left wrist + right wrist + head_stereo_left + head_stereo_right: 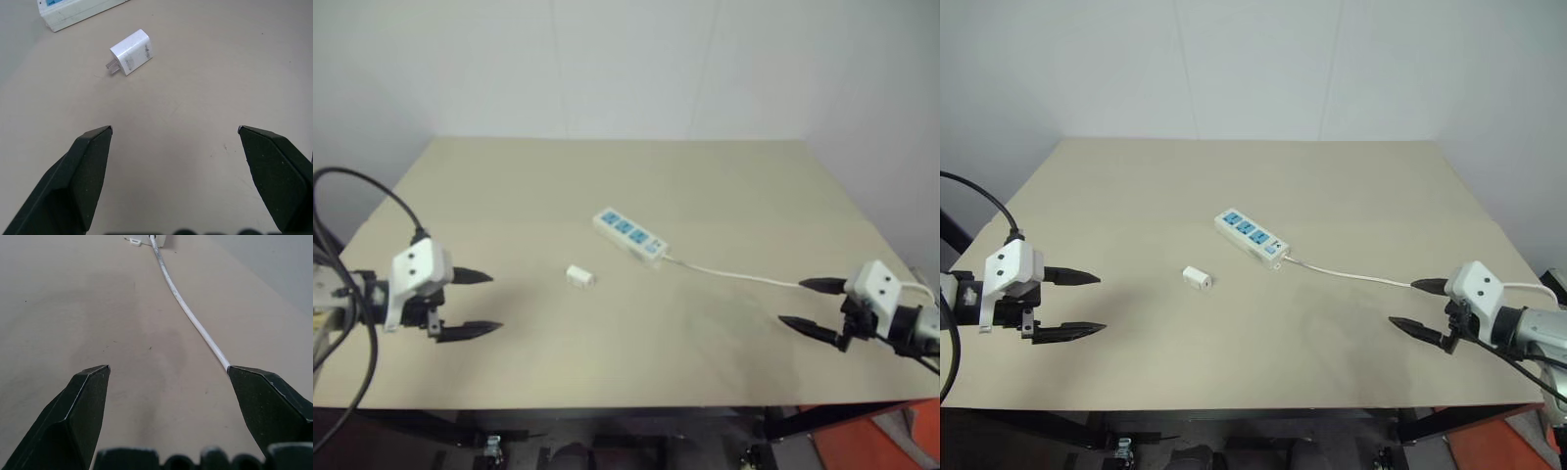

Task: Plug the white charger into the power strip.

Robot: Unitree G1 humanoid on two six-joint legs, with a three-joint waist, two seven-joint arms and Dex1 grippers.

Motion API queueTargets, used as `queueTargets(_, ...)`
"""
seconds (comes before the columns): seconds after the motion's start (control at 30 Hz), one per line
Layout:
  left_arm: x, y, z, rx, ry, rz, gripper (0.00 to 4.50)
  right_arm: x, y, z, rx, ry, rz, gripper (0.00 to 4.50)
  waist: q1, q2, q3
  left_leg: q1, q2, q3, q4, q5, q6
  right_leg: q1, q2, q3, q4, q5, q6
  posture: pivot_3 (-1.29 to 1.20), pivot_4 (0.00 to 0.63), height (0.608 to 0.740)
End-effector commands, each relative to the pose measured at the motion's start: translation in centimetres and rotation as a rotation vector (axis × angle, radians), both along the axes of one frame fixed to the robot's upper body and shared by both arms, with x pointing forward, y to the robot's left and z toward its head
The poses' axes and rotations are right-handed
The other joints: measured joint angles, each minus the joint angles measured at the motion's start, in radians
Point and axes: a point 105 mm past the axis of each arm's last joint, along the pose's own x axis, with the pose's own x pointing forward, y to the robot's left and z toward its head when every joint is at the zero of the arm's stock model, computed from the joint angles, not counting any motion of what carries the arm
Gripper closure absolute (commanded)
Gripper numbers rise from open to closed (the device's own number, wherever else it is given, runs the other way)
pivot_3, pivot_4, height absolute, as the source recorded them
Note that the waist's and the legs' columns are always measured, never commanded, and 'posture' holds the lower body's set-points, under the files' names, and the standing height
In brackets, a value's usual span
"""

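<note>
Now I see white charger lying loose on tabletop, just left-front of power strip, prongs unplugged. My left hand and right hand flank strip, both spread wide, empty, ready to approach.

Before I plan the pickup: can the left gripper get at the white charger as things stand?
Probably yes. The left gripper is open, and only bare table lies between it and the white charger.
</note>
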Motion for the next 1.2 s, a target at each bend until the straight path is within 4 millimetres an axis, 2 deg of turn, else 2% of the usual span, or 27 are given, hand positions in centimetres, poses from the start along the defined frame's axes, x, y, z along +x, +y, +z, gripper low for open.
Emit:
queueTargets(0.03, -0.3, -0.5, 0.7, 0.007, -0.032, -0.023, 0.01, 0.0, -0.1, 1.8, 0.003, -0.066, 0.002, 0.0, 0.0, 0.0, 0.0, 0.0, 0.0, 0.0, 0.0, 0.0, 0.0, 0.0, 0.0, 0.0, 0.0, 0.0, 0.0, 0.0, 0.15, 0.74)
queueTargets(0.37, -0.7, -0.3, 0.6, 0.015, -0.004, -0.027, 0.01, 0.0, 0.2, 2.2, 0.015, -0.056, 0.03, 0.0, 0.0, 0.0, 0.0, 0.0, 0.0, 0.0, 0.0, 0.0, 0.0, 0.0, 0.0, 0.0, 0.0, 0.0, 0.0, 0.0, 0.15, 0.74)
queueTargets(0.53, -0.5, -0.6, 0.7, 0.007, -0.013, -0.025, 0.01, 1.5, 1.0, 2.3, 0.055, -0.079, 0.021, 0.0, -0.004, 0.0, 0.0, 0.0, 0.0, 0.0, 0.0, 0.0, 0.0, 0.0, 0.0, 0.0, 0.0, 0.0, 0.0, 0.0, 0.15, 0.74)
queueTargets(0.83, 0.4, -2.3, 1.1, 0.075, 0.0, -0.105, 0.01, 8.6, 6.3, 0.6, 0.105, -0.02, 0.094, 0.0, -0.014, 0.0, 0.0, 0.0, -0.001, 0.001, 0.0, 0.0, 0.0, -0.001, 0.001, 0.001, 0.0, 0.0, -0.001, 0.0, 0.15, 0.74)
queueTargets(1.0, 0.4, -2.6, 0.3, 0.121, 0.026, -0.124, 0.01, 12.5, 9.4, -0.8, 0.152, 0.057, 0.058, 0.0, -0.022, 0.0, 0.001, -0.005, -0.001, 0.001, -0.001, 0.0, 0.0, -0.005, 0.001, 0.0, -0.001, 0.0, -0.001, 0.0, 0.15, 0.74)
queueTargets(1.2, 0.3, -2.5, -0.2, 0.131, 0.018, -0.105, 0.01, 13.9, 11.6, -2.3, 0.152, 0.131, 0.051, 0.0, -0.025, 0.0, 0.001, -0.006, -0.001, -0.001, -0.001, 0.0, 0.0, -0.005, 0.0, -0.001, -0.001, 0.0, -0.001, 0.0, 0.15, 0.74)
